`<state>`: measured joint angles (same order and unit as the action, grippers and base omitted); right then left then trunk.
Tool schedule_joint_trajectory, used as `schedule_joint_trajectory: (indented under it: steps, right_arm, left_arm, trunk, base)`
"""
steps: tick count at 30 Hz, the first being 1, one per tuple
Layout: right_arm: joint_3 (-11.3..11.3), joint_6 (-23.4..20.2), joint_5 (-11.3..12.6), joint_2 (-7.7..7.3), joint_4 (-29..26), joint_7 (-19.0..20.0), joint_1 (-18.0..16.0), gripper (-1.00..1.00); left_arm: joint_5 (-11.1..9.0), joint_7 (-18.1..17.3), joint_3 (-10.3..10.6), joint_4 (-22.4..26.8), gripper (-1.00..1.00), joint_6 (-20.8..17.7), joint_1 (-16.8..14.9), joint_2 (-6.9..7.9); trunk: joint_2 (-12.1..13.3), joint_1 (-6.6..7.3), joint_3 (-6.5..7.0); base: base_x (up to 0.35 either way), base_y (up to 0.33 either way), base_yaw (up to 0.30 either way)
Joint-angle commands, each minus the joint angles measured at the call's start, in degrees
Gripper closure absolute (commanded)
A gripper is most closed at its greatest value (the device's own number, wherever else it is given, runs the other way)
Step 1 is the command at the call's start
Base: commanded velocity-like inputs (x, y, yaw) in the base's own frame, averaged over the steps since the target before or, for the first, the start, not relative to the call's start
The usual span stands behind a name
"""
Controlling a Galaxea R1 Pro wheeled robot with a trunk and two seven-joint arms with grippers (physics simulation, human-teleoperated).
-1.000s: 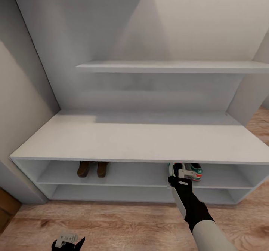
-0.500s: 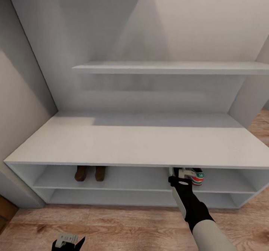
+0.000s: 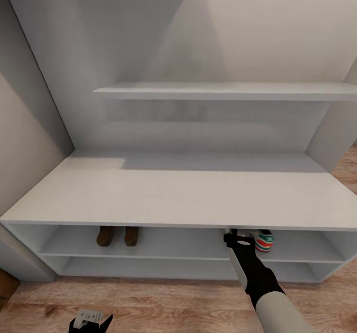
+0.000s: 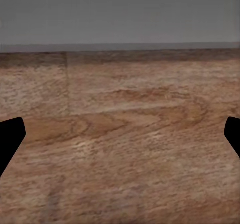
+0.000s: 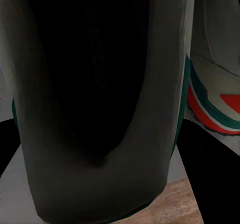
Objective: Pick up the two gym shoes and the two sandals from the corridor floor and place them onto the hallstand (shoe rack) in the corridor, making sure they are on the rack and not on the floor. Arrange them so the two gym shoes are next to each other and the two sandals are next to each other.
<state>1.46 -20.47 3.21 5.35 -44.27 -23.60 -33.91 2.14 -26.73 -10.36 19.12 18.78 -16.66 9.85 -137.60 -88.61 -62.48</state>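
The white hallstand (image 3: pixel 178 189) stands right in front of me. On its upper tier, at the left, the two brown sandals (image 3: pixel 118 235) sit side by side. My right gripper (image 3: pixel 232 233) reaches under the top board at the right, shut on a gym shoe (image 5: pixel 100 83) whose dark opening is close to the right wrist camera. The other gym shoe (image 3: pixel 263 241) stands just beside it on the same tier, with its green stripes and red-orange heel (image 5: pixel 215 93) showing. My left gripper (image 3: pixel 90 318) hangs low over the corridor floor (image 4: pixel 120 83), open, nothing between its fingers.
A white floating wall shelf (image 3: pixel 223 91) runs above the bench top. The lower tier (image 3: pixel 148 268) lies beneath the shoes. Grey walls close in at the left (image 3: pixel 25 139) and right (image 3: pixel 337 134). Wood-plank floor (image 3: pixel 163 303) lies in front of the unit.
The whole picture has shifted as the camera moved nearer the hallstand. The right gripper and its gym shoe now sit further in under the top board. The left gripper has not moved.
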Motion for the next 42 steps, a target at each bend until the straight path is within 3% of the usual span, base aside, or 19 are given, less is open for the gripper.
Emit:
schedule_joint_trajectory:
  steps: [1, 42]
  right_arm:
    - [0.06, -0.19, 0.34, 0.03, -0.10, -0.22, -0.02, 1.00]
    - [0.12, -0.19, 0.33, 0.05, -0.11, -0.22, -0.02, 1.00]
  left_arm:
    - [0.23, -0.43, -0.45, -0.05, -1.00, 0.11, -0.04, -0.02]
    - [0.23, -0.43, -0.45, -0.05, -1.00, 0.11, -0.04, 0.00]
  trunk:
    - [-0.02, 0.01, -0.05]
    - [-0.82, -0.43, -1.52]
  base:
    - [0.013, 0.000, 0.000]
    - [0.001, 0.000, 0.000]
